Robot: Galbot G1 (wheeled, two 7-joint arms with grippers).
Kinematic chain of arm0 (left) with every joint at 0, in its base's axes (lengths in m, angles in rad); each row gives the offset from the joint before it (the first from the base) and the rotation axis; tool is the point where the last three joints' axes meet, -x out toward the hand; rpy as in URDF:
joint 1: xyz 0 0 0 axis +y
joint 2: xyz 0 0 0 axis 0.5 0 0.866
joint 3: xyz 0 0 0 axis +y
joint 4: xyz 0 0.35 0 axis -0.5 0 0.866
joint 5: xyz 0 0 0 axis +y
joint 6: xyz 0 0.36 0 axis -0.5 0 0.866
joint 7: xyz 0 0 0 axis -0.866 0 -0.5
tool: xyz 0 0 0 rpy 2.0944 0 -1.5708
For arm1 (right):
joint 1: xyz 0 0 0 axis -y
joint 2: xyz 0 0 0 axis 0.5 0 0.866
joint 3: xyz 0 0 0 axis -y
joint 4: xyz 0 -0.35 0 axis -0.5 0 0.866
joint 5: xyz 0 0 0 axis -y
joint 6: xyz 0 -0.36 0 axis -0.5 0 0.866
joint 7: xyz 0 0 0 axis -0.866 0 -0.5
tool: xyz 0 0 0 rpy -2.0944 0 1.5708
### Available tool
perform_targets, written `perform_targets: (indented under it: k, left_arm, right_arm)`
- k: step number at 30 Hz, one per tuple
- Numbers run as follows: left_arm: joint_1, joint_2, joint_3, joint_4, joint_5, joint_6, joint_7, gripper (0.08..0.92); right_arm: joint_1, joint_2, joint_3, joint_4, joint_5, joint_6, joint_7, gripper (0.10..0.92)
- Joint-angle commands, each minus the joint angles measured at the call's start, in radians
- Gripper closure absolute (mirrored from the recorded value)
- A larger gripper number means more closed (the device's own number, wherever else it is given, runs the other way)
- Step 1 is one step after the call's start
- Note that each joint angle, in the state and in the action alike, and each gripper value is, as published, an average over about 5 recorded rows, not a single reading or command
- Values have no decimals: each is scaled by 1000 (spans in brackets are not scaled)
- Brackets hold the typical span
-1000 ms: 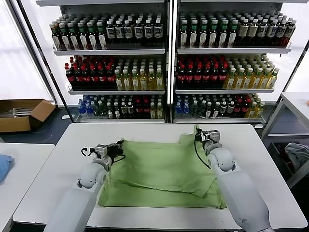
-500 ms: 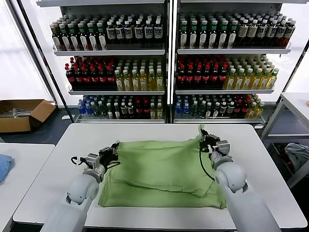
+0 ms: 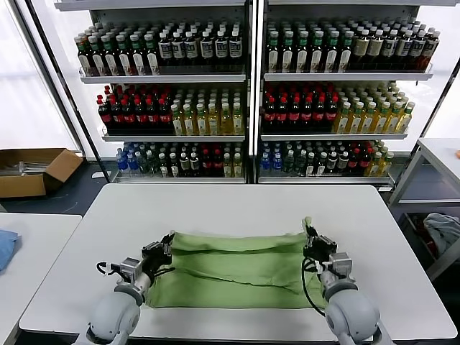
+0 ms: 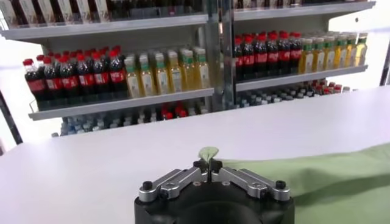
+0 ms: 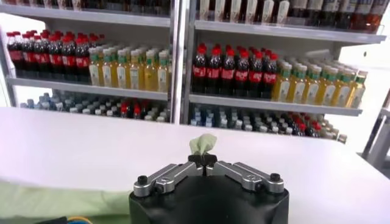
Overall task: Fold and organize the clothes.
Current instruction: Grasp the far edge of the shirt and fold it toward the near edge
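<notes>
The light green shirt [image 3: 237,269] lies on the white table [image 3: 237,208], folded over on itself into a wide band. My left gripper [image 3: 167,242] is shut on the shirt's far left corner, and a green tuft [image 4: 208,153] pokes out between its fingertips [image 4: 209,165]. My right gripper [image 3: 309,233] is shut on the far right corner, lifted a little off the table. A pinch of green fabric [image 5: 203,143] sticks up above that gripper [image 5: 203,160]. The folded edge stretches between both grippers.
Drink shelves [image 3: 251,93] full of bottles stand behind the table. A cardboard box [image 3: 32,169] sits on the floor at the left, and a blue cloth [image 3: 6,248] lies on a side table. A grey rack [image 3: 438,208] stands at the right.
Both grippers have drawn the shirt's far edge toward me, over the near part. The shirt went from a spread sheet to a narrower folded band.
</notes>
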Motion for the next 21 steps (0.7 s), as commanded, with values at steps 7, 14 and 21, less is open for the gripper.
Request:
perform_targets:
  k: [7,14,21]
  left_arm:
    - [111,-2,-31,-39,34,-11,9,914]
    - [94,6,-47,-49,16,1,6,914]
    - [131,-10,-37,-39,53,-11,24,914]
  right_arm:
    - [-156,26,40,74,-44,2,29,919]
    - [-151,11,84,119,-10,-20,39,919]
    - [-180,1,62,85,-41,-12,30,919]
